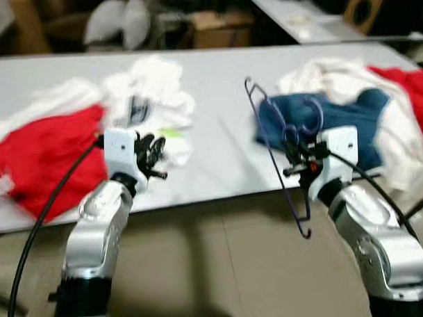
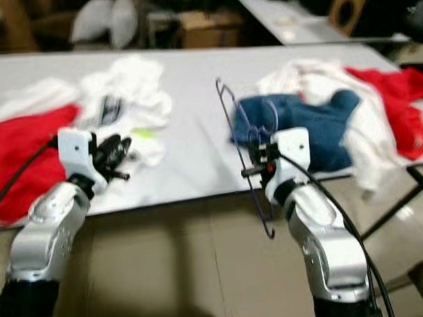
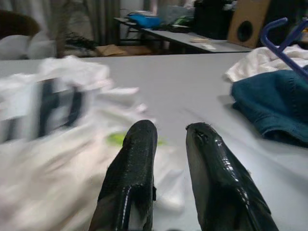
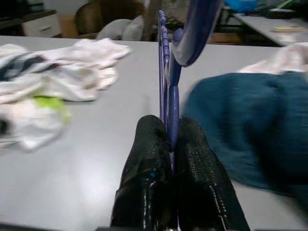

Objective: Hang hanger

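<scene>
whole head view is motion-blurred | dark print on the white shirt [image 1: 137, 109] too smeared to read | red cloth [image 1: 41, 154] cut off at the left edge, another red cloth [image 2: 397, 103] at the right | blue hanger [image 4: 166, 72] partly hidden between the right claw [image 4: 171, 139] fingers | far clutter too fuzzy to tell

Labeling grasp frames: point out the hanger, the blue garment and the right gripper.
hanger [image 1: 268, 144]: left eye view, on its thin blue wire side above the grip.
blue garment [image 2: 322, 130]: right eye view, middle of the fabric on the table.
right gripper [image 4: 172, 144]: right wrist view, between the fingertips clamping the hanger.
</scene>
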Motion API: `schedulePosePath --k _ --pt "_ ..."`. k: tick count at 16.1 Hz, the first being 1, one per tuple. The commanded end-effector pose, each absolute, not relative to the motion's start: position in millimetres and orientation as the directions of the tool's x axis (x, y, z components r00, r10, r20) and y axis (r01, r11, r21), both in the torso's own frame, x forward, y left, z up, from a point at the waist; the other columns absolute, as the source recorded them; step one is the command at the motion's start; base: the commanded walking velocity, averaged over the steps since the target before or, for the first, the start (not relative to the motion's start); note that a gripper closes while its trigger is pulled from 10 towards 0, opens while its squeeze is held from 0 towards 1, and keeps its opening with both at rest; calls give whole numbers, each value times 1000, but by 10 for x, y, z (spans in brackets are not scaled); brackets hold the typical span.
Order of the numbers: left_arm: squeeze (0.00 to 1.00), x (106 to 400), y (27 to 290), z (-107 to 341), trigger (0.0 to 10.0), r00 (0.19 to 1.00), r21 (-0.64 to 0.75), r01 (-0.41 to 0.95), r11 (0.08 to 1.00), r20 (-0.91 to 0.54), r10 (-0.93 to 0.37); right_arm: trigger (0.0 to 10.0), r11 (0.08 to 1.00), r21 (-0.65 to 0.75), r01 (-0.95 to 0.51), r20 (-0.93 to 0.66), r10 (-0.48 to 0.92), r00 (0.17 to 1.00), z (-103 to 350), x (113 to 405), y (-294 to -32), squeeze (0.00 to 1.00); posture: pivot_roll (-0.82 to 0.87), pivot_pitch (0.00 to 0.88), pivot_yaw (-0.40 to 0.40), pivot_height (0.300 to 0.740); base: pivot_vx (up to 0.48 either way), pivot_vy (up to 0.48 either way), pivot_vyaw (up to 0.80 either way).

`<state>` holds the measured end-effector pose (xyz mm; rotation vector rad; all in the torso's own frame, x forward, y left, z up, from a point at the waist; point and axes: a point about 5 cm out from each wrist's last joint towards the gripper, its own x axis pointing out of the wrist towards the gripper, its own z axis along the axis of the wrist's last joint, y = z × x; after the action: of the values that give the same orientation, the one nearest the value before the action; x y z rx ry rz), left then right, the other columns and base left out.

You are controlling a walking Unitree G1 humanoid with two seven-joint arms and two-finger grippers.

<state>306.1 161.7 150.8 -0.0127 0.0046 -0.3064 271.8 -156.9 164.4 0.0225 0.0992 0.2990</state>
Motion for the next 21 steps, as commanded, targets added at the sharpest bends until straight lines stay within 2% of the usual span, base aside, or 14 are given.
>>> schedulePosePath --k 1,5,8,10,11,14,17,21 --pt "0 3058 1534 1499 10000 945 -21 328 944 -1 -328 10000 961 21 -275 -87 276 957 1662 2708 -1643 0 -37 0 -51 740 356 0 0" --pt "0 3067 1551 1493 10000 947 -19 322 946 -1 -322 10000 948 20 -318 -76 318 945 1670 2705 -1600 0 -37 0 -52 740 360 0 0" --pt "0 3077 1528 1492 10000 939 -54 344 938 -11 -345 10000 928 -22 -372 -81 369 926 1689 2698 -1589 0 -63 0 -13 740 0 0 0" --pt "0 3042 1486 1463 10000 912 -5 409 912 -18 -409 10000 928 -60 -368 -93 362 927 1674 2676 -1650 0 -66 0 -18 740 0 0 0" --pt "0 3027 1520 1476 10000 922 -3 387 922 4 -387 10000 946 -26 -323 -91 319 943 1643 2650 -1680 0 -54 0 -28 740 0 480 0" --pt "0 3019 1553 1469 10000 931 -6 365 931 2 -365 10000 939 20 -342 -87 343 935 1568 2616 -1596 0 -39 0 -29 740 0 480 -765" --pt "0 2991 1531 1474 10000 930 -2 367 930 12 -367 10000 945 23 -325 -74 326 942 1579 2632 -1640 0 -39 0 -13 740 0 480 -463" --pt "0 2999 1501 1446 10000 939 18 344 939 -6 -344 10000 946 10 -324 -70 324 943 1569 2606 -1643 0 -36 0 -11 740 0 -360 0"
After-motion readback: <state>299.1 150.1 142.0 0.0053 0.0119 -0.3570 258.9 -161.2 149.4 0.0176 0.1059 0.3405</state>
